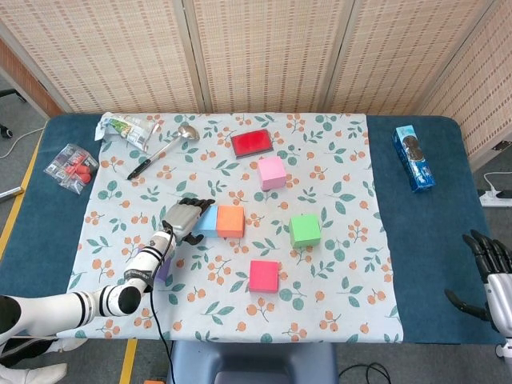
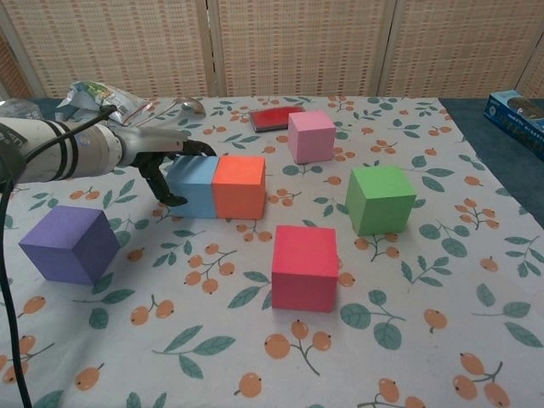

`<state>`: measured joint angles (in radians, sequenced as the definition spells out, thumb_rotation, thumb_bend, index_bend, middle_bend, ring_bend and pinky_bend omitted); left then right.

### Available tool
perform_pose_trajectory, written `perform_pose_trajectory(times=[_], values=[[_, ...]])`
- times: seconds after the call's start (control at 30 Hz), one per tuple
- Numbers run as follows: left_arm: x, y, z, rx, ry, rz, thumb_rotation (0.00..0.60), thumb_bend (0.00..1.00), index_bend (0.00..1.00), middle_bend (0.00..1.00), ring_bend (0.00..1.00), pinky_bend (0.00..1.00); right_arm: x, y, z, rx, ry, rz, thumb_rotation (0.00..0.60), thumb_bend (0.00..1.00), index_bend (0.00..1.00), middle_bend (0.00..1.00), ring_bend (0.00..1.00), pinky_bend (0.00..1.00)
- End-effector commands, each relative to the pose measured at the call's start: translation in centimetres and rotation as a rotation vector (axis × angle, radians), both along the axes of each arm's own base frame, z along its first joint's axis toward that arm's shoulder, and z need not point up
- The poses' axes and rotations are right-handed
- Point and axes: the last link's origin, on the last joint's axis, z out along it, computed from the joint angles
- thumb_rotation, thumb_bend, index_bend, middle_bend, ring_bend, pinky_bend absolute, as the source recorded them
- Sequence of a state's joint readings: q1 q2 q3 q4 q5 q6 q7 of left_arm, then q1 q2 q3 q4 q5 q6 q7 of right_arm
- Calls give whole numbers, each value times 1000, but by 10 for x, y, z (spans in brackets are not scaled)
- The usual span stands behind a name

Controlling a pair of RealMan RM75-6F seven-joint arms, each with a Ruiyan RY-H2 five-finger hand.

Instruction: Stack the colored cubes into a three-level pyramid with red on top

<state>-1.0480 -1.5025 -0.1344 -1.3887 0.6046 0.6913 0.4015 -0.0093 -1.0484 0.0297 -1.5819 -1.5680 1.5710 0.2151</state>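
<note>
Altogether six cubes sat on the worktop: blue cube, orange cube, pink, green, red, purple. Left hand touched the blue cube, fingers spread, holding nothing; right hand hung open.

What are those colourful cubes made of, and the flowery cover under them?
The cubes, such as the green cube and purple cube, look like matte foam or painted wood: flat colour, no shine, crisp edges. The tablecloth looks like printed fabric, lying soft and faintly wrinkled.
</note>
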Motion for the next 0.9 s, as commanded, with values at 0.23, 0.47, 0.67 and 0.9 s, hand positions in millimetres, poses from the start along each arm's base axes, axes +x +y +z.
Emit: perform_pose_trajectory(times=[0.23,0.47,0.67,0.9], values=[[1,-5,16,7,3,-8,600,372,0,0,0,45,1,0,1,-3,-4,8,600,81,0,0,0,0],[-17,-2,50,108,94,-46,600,372,0,0,0,25,2,-2,0,7,-3,19,600,81,0,0,0,0],[-34,9,45,127,164,-28,600,372,0,0,0,19,4,-3,-3,15,-1,22,600,81,0,0,0,0],[-30,19,16,100,135,-45,600,372,0,0,0,14,7,-5,-3,16,7,20,600,81,0,0,0,0]])
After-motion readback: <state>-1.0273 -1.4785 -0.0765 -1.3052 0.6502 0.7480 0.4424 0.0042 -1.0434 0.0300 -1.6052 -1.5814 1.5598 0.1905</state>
